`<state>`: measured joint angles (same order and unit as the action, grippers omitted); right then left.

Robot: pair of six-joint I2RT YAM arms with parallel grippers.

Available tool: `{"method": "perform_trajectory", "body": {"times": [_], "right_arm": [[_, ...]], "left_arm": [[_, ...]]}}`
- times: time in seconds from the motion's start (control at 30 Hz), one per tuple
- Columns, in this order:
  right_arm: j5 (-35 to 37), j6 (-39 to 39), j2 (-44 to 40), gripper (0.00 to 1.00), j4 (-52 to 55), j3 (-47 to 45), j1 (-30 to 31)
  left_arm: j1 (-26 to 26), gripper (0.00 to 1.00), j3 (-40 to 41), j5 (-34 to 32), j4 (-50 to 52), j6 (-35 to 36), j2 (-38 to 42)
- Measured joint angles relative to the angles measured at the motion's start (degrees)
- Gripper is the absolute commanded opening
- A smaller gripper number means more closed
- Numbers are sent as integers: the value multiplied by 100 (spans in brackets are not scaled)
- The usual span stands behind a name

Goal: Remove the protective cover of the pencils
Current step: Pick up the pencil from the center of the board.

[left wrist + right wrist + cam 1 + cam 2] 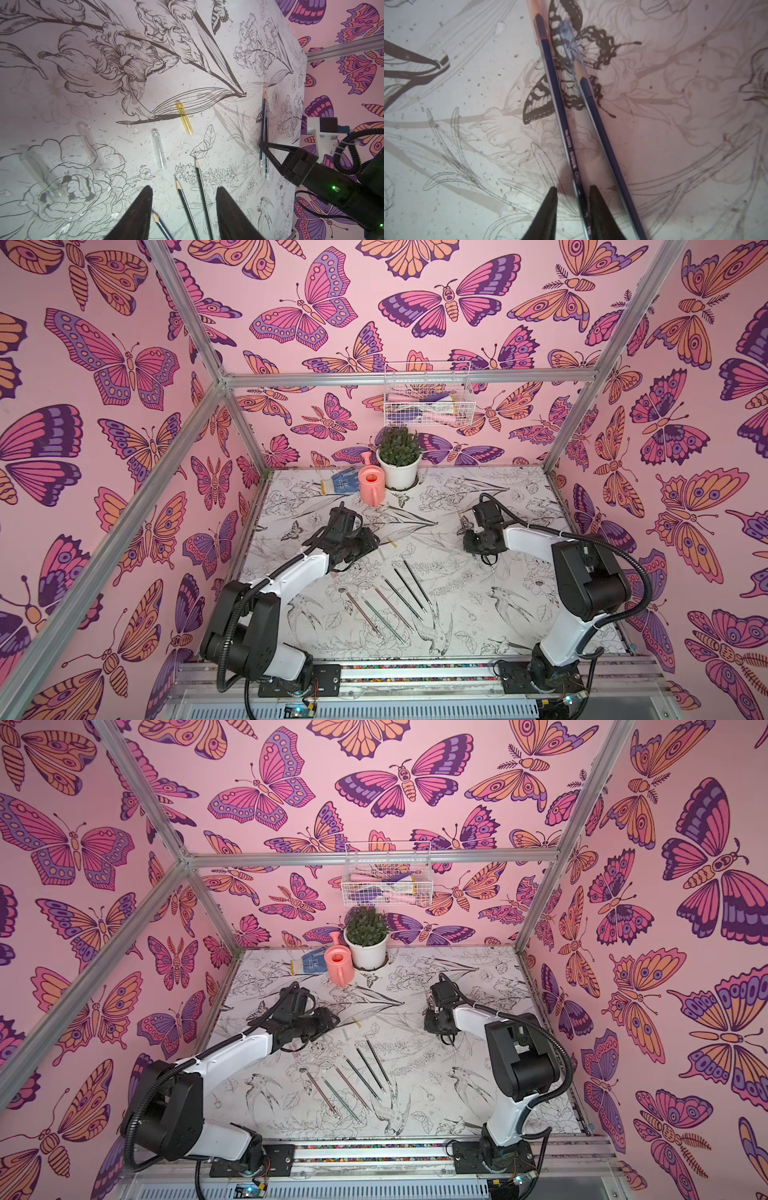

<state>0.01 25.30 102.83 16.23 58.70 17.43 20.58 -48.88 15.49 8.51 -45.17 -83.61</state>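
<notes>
Table (498,614): white, flower-printed.
Left gripper (184,188): jaws apart, empty, over sharpened tips of black pencils.
Right gripper (573,187): jaws slightly apart, straddling dark blue pencil (566,133), right side.
Pencils (390,603): row of six, near centre.
Loose on table beyond row: yellow cover (185,118), clear cover (159,151).

A pink watering can (371,486) stands between glove (343,485) and potted plant (400,460).
</notes>
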Motion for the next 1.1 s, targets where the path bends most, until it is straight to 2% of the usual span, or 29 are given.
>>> {"method": "perform_trajectory", "body": {"times": [0.17, 0.33, 0.6, 0.83, 1.1], "right_arm": [[212, -4, 149, 25, 162, 212, 125], [382, -7, 251, 14, 223, 334, 219], [501, -7, 190, 10, 308, 306, 354], [522, -7, -380, 10, 463, 109, 791], [323, -70, -1504, 8, 229, -439, 1565]], "left_arm": [[-4, 51, 2, 15, -31, -13, 0], [-7, 51, 7, 20, -85, -24, 0], [-33, 51, 28, 74, -120, -33, 0], [-44, 51, 72, 173, -184, -52, 2], [-68, 51, 391, 411, -619, -85, 155]]}}
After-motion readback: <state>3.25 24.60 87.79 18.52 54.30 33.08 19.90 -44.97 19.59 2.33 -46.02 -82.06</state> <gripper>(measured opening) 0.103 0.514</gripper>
